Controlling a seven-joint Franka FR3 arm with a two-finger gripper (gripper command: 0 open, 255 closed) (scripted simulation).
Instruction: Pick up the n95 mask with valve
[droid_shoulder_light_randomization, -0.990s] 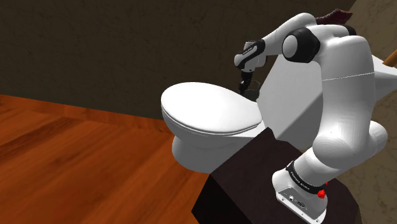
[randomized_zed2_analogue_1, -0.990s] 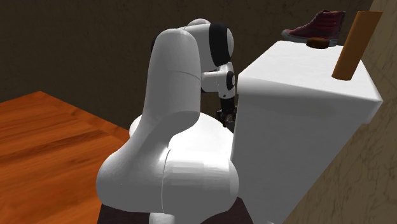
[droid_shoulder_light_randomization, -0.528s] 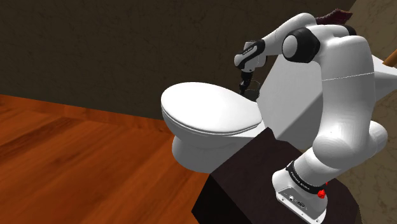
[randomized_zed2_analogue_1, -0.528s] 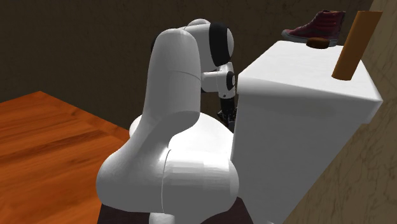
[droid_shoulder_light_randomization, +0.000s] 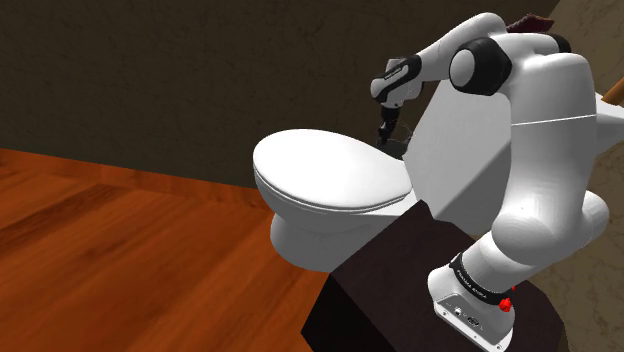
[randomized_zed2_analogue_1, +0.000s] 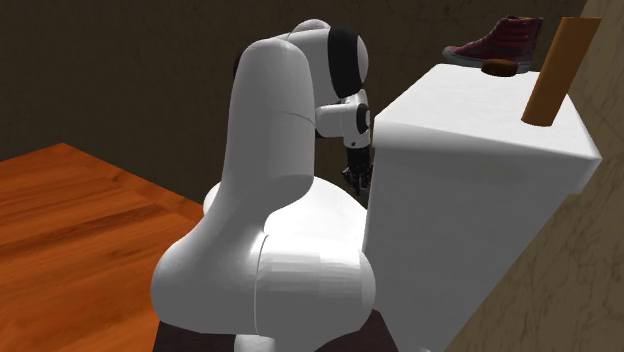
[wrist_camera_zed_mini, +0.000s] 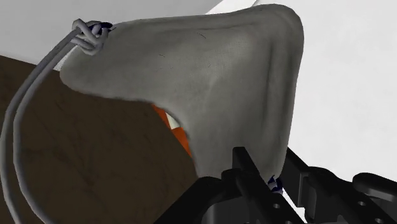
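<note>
Just beside the white tank (droid_shoulder_light_randomization: 460, 150), the gripper (droid_shoulder_light_randomization: 385, 128) hangs over the toilet lid (droid_shoulder_light_randomization: 320, 170). Its fingers (wrist_camera_zed_mini: 245, 168) are closed on the edge of the grey mask (wrist_camera_zed_mini: 216, 83).

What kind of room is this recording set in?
Most likely a bathroom: a white toilet with its lid down, its boxy white tank against the dark wall, and a wood floor around it.

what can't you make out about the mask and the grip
Valve: wrist view, the n95 mask turns its grey shell toward the camera, covering it.
Pinch point: wrist view, the fingers of the gripper cover it.
Mask, shoulder view: too small and dark.
Mask, second exterior view: lost in the dark gap between arm and toilet tank.
</note>
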